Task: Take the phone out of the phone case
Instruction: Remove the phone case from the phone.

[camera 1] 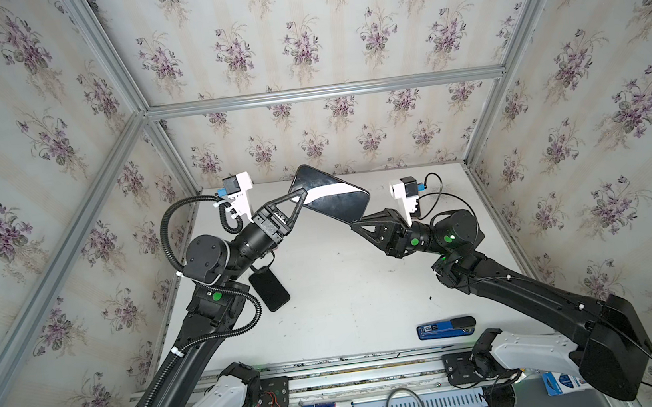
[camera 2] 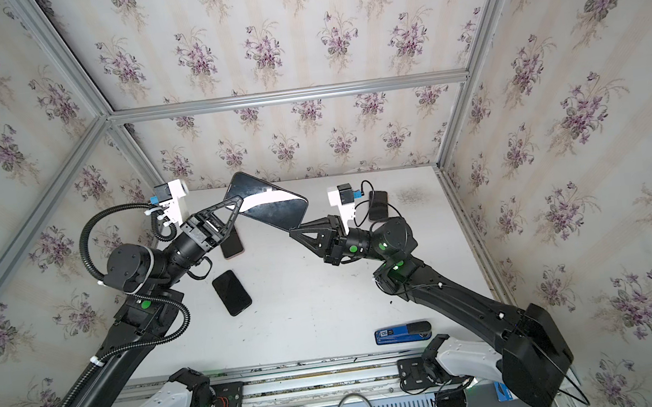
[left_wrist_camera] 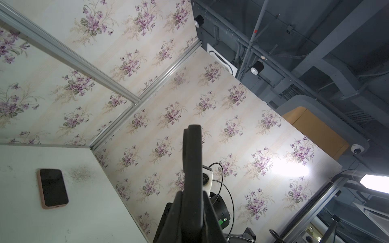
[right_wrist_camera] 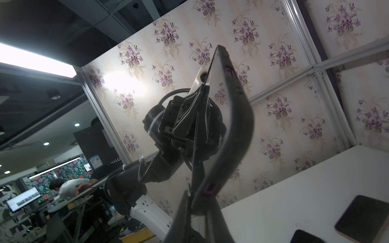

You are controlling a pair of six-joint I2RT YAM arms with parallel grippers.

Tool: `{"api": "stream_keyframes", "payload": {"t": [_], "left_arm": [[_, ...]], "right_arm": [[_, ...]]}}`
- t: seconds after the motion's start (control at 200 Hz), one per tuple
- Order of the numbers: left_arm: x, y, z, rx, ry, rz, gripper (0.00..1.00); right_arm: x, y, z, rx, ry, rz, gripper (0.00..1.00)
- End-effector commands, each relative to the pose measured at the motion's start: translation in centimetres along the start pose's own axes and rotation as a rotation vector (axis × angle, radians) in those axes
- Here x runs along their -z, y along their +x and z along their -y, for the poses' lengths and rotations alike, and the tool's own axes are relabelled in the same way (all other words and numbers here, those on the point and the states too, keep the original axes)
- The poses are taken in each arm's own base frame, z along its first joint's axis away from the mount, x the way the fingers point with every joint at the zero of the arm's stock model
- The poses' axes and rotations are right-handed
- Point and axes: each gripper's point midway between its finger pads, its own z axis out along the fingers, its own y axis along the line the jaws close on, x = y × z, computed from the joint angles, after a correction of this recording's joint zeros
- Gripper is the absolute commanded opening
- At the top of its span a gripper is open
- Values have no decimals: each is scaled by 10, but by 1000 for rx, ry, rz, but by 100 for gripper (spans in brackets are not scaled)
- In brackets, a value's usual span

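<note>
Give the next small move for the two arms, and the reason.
Probably pull the right gripper slightly outward to peel the case while the left gripper holds the phone: both grip it above the table, and the case already bows away.

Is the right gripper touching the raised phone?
Touching. The right wrist view shows the right gripper closed on a corner of the raised phone.

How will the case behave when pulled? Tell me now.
Probably floppy: in the right wrist view the case bows away from the phone where the right gripper pinches it. Likely to spring back if released. The phone's glossy screen may slip in the left gripper.
</note>
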Motion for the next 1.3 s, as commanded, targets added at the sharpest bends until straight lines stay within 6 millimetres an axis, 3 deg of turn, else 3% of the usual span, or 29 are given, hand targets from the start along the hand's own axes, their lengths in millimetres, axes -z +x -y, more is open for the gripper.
{"api": "stream_keyframes", "payload": {"t": [0.0,0.175,0.45,0.515,0.585,0.715,0.874,1.059,1.299], "left_arm": [[-4,-9,6,66,4,17,0],[-6,-4,3,75,-20,-21,0],[-9,3,5,49,-22,-77,0],[-7,2,8,19,-21,-85,0],[-6,3,12,-25,-28,-109,0],[-2,4,20,-172,-50,-173,0],[3,16,29,-365,-3,-322,0],[20,37,16,-592,-36,-480,0],[45,66,27,-787,110,-568,0]], "right_arm": [[6,21,9,284,37,-71,0],[14,16,16,537,121,-53,0],[21,-9,31,666,307,-50,0],[31,-7,35,670,352,-33,34],[45,-2,40,666,407,-18,59],[65,2,48,648,522,-42,80],[75,-1,46,626,583,-104,90],[76,2,36,638,563,-198,96],[60,51,35,542,381,-498,92]]}}
